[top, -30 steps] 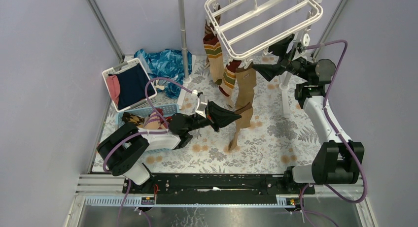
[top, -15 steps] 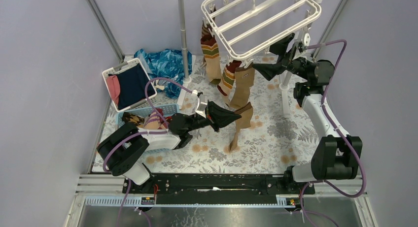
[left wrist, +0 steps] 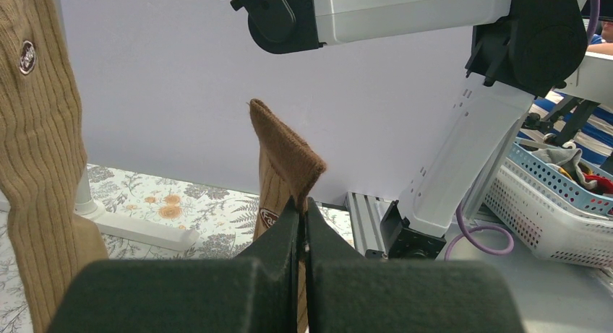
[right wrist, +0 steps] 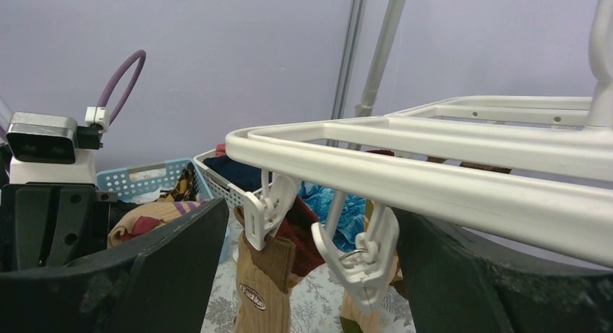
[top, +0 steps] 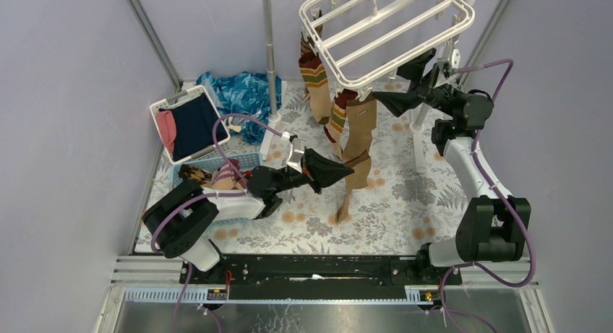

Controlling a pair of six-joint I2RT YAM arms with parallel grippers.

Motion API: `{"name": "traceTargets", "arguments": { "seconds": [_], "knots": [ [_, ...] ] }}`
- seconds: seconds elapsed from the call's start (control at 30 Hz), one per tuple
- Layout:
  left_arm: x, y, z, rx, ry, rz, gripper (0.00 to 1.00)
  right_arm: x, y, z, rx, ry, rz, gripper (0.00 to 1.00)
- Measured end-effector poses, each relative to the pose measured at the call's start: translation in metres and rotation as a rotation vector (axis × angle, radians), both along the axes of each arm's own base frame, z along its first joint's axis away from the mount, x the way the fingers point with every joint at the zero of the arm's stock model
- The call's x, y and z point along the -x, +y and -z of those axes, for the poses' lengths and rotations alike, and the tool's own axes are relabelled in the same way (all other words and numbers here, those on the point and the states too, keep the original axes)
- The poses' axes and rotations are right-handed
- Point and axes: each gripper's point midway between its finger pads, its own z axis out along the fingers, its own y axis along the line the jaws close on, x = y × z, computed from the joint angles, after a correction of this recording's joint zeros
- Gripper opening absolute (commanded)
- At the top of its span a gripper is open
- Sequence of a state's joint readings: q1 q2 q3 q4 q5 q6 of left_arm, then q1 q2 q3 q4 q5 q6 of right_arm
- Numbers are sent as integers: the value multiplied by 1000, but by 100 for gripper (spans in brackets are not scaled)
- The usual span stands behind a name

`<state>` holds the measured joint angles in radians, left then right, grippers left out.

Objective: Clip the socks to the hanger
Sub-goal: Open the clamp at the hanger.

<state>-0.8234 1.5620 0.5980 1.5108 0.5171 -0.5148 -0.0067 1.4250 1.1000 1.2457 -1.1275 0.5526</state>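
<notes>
Left hand (left wrist: 302,217) pinched on brown sock (left wrist: 282,159), holding it up for clipping; right hand (right wrist: 314,268) spread, free clip (right wrist: 361,264) between fingers, under hanger (right wrist: 405,178) rim

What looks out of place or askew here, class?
The blue patterned cloth lies crumpled on the table beside the rack pole, outside both baskets. The white basket sits skewed relative to the blue basket beside it. Nothing looks spilled or damaged.

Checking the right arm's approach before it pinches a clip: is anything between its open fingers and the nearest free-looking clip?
Nothing visible does. The right gripper is open, and that clip hangs between its fingers under the hanger rim. The clipped sock hangs beside it, not in front.
</notes>
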Motion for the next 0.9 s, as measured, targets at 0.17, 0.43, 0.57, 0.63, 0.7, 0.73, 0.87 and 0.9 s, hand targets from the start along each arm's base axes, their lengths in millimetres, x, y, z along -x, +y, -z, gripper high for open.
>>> {"name": "traceTargets", "arguments": {
  "seconds": [0.17, 0.43, 0.57, 0.63, 0.7, 0.73, 0.87, 0.9],
  "knots": [
    [0, 0, 0, 0, 0, 0, 0, -1, -7, -3, -7, -4, 16, 85],
    [0, 0, 0, 0, 3, 3, 0, -1, -8, -3, -10, 3, 16, 75],
    [0, 0, 0, 0, 4, 3, 0, -2, -9, -3, -9, 3, 17, 70],
    [1, 0, 0, 0, 4, 4, 0, -2, -9, -3, -9, 3, 18, 67],
    [0, 0, 0, 0, 4, 4, 0, -2, -9, -3, -9, 3, 18, 64],
    [1, 0, 0, 0, 3, 5, 0, -2, -9, -3, -9, 3, 18, 62],
    [1, 0, 0, 0, 3, 5, 0, -2, -9, -2, -9, 5, 19, 52],
    [1, 0, 0, 0, 3, 6, 0, -2, -9, -2, -9, 5, 19, 49]
  ]
}}
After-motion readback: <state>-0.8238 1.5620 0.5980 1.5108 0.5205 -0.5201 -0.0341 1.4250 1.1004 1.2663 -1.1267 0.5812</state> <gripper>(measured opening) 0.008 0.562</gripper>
